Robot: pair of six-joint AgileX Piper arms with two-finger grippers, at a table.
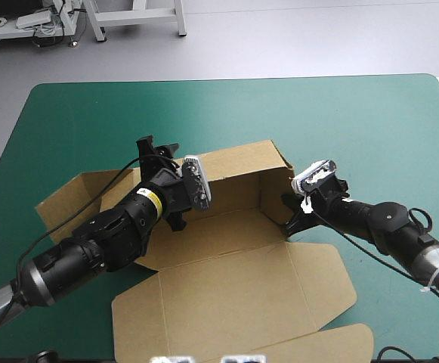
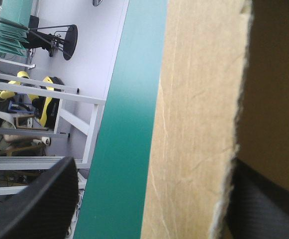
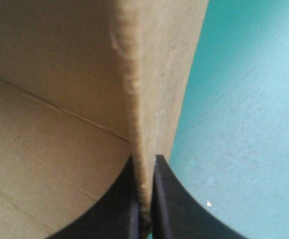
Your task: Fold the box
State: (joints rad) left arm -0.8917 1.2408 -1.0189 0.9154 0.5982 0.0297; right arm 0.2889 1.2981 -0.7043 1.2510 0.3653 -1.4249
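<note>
The brown box [image 1: 227, 291] lies mid-table with its back wall [image 1: 238, 170] and right side wall raised and the lid panel flat toward the near edge. My left gripper [image 1: 157, 150] is at the back wall's left end. In the left wrist view it [image 2: 154, 167] is open, one black finger [image 2: 35, 209] outside the wall [image 2: 199, 99] and the other inside it. My right gripper [image 1: 289, 213] is at the box's right front corner. The right wrist view shows it [image 3: 145, 167] shut on the upright side wall's edge [image 3: 149, 59].
A loose side flap [image 1: 68, 198] sticks up and out to the left under my left arm. The lid's tuck flap [image 1: 332, 344] reaches the table's near edge. Teal-green cover [image 1: 355, 121] shows beyond the back wall and to the right.
</note>
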